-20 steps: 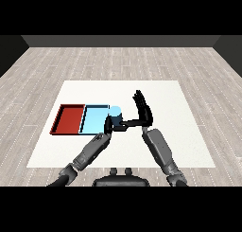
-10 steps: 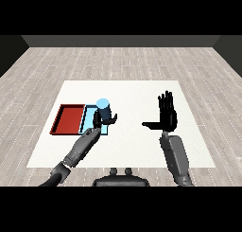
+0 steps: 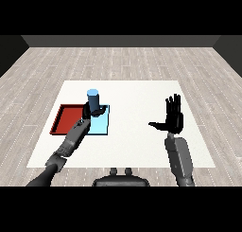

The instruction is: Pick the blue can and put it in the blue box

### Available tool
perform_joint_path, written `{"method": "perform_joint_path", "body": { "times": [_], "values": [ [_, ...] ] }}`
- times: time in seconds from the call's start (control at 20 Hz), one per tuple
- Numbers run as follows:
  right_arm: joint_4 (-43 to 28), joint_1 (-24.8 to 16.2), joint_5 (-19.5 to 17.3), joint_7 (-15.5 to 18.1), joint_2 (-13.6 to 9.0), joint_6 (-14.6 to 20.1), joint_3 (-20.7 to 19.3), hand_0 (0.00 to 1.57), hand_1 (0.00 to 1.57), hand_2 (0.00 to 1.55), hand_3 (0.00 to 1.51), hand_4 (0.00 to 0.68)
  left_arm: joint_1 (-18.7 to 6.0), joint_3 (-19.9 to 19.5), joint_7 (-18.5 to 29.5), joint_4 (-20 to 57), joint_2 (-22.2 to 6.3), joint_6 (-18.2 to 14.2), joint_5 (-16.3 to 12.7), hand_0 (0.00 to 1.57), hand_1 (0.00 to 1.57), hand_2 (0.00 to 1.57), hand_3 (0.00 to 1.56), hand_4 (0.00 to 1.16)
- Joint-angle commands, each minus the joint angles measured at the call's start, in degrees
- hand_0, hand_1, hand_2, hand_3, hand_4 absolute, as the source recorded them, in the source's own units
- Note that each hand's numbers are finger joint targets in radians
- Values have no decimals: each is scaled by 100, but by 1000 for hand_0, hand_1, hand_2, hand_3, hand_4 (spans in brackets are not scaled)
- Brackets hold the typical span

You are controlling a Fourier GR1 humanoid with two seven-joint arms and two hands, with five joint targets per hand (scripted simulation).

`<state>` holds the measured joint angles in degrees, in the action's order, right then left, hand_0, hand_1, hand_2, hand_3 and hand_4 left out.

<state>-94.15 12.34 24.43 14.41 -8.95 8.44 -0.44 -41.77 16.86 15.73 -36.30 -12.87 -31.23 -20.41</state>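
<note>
My left hand (image 3: 90, 112) curls round the lower part of the blue can (image 3: 93, 98), which stands upright over the far edge of the light blue tray (image 3: 101, 125). Whether the can rests on the tray or hangs just above it I cannot tell. The red tray (image 3: 66, 118) lies directly to the left of the blue one. My right hand (image 3: 174, 117) is raised over the bare table at the right, fingers straight and spread, thumb out to the left, holding nothing.
The white table (image 3: 137, 98) stretches around both trays, with wooden floor beyond its edges. My left forearm (image 3: 71, 140) lies across the near left corner of the blue tray.
My left hand has carried the can further left and over the blue tray. My right hand swung away from the can to the right and has stayed there, open.
</note>
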Motion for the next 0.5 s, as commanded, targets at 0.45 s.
{"method": "perform_joint_path", "body": {
  "times": [0.45],
  "values": [
    [707,368,-86,-10,86,75,-135,0,0,0,0,0,-614,-141,-690,2953,398,-168,471,1510,1510,1396,1182,900]
  ]
}}
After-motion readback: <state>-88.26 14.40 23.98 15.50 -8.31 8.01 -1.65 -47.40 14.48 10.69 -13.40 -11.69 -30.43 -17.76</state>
